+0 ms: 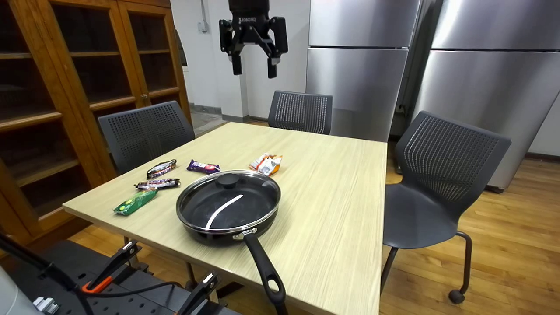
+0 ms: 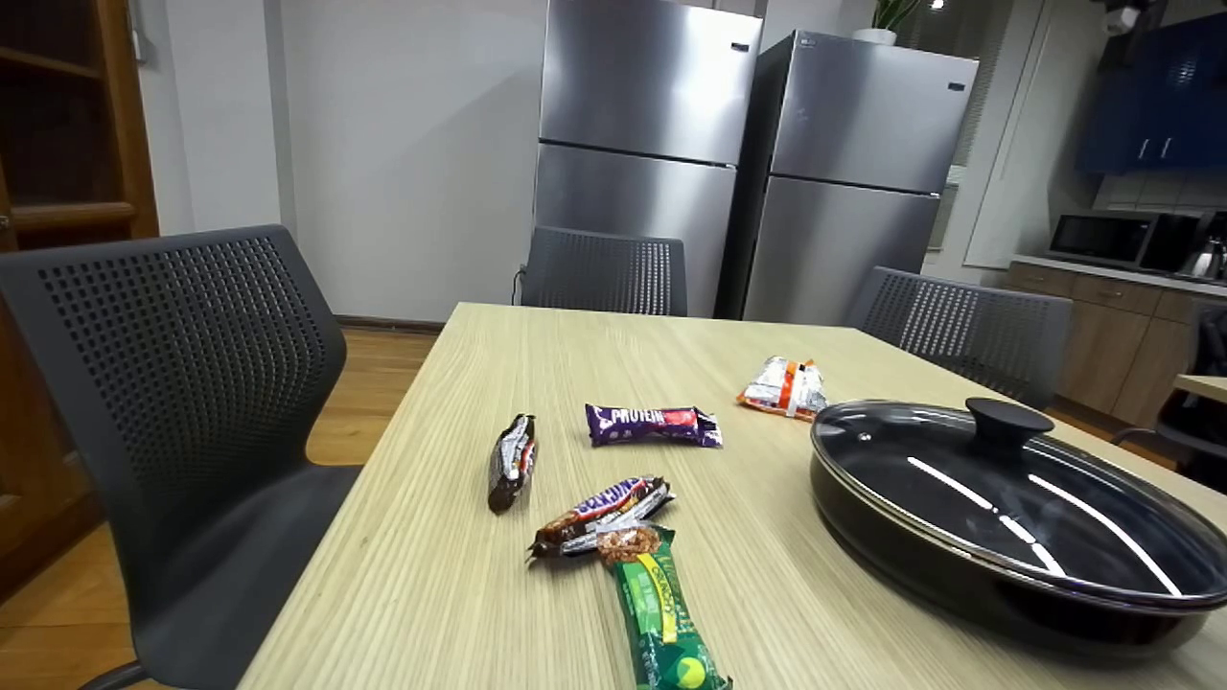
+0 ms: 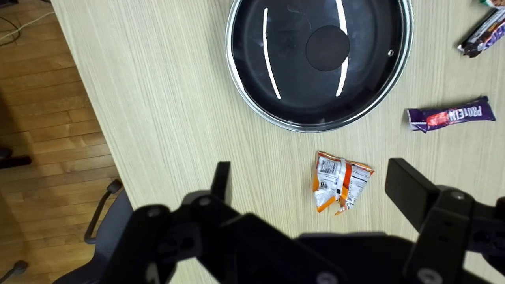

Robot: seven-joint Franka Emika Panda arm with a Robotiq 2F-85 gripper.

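The end effector [image 3: 310, 177] stands wide above 1 packet [image 3: 334, 183] near 1 glass-lidded pan [image 2: 1002, 596].

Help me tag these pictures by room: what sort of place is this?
Likely a shared kitchen or break room: it has two stainless-steel refrigerators, a microwave in the background, and perforated-back chairs around a table.
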